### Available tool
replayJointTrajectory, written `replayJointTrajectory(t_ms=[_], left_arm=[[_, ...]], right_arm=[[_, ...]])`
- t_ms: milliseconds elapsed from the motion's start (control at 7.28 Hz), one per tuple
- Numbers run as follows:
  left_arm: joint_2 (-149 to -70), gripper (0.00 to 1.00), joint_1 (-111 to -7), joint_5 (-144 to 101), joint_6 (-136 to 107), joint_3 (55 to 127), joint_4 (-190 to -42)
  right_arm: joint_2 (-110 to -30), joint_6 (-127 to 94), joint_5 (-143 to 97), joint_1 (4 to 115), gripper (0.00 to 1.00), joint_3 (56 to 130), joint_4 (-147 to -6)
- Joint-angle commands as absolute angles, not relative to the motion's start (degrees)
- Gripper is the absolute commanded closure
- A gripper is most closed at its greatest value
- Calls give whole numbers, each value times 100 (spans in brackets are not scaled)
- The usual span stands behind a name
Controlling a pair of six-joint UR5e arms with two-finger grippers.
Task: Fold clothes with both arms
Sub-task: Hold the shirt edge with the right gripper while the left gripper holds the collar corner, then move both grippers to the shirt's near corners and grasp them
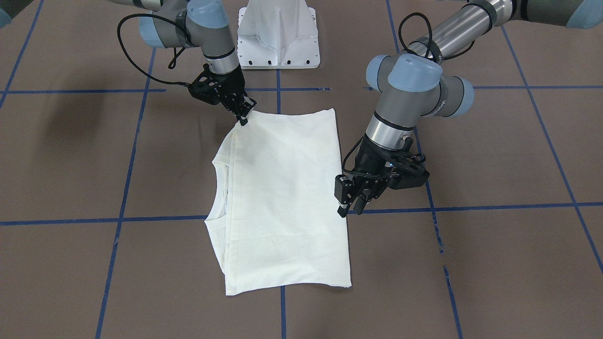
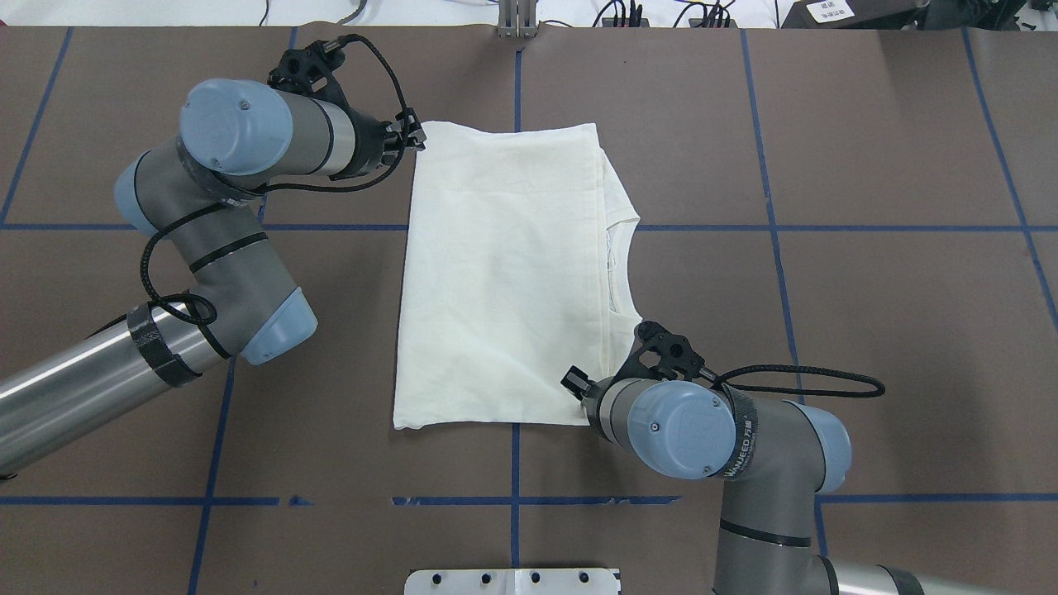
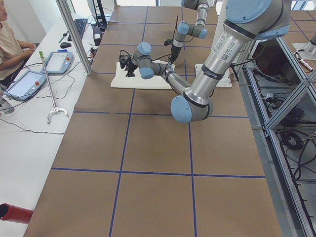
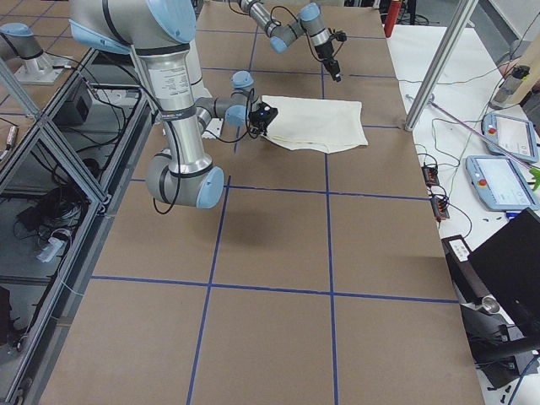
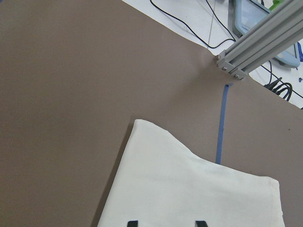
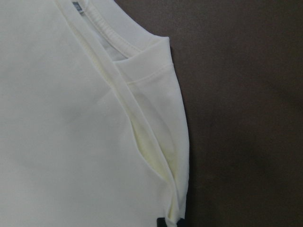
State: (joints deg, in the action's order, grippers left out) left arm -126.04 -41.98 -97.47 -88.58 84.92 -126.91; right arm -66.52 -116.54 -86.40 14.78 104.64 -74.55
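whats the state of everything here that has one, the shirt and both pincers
T-shirt: folded into a rectangle, lying flat on the table, plain side up.
left pincer: open, raised by the T-shirt's left edge, holding nothing.
right pincer: shut, apparently pinching the T-shirt's near right corner.

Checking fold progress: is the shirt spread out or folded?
Folded: the shirt forms a rectangle, a top layer doubled over to the collar; no sleeves show.
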Motion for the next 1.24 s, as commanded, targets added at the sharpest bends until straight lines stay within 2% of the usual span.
replayJointTrajectory(t_ms=[0,137,549,824,1099], left_arm=[[-12369,50,-4175,-9764,-9042,8864,-12674],[-11905,50,-3957,-9791,-9505,9573,-12656],[-10779,45,-2133,-8732,-10887,11035,-12167],[-10530,39,-1401,-8335,-11266,11084,-11963],[-10616,39,-1204,-8156,-11276,10873,-11857]], right_arm=[[-6749,-11646,-8657,1529,100,10790,-7462],[-6959,-11646,-8666,1521,100,11028,-7453],[-7049,-11646,-8675,1529,100,11092,-7427],[-7066,-11637,-8675,1512,100,11092,-7409],[-7049,-11628,-8684,1512,100,11092,-7409]])
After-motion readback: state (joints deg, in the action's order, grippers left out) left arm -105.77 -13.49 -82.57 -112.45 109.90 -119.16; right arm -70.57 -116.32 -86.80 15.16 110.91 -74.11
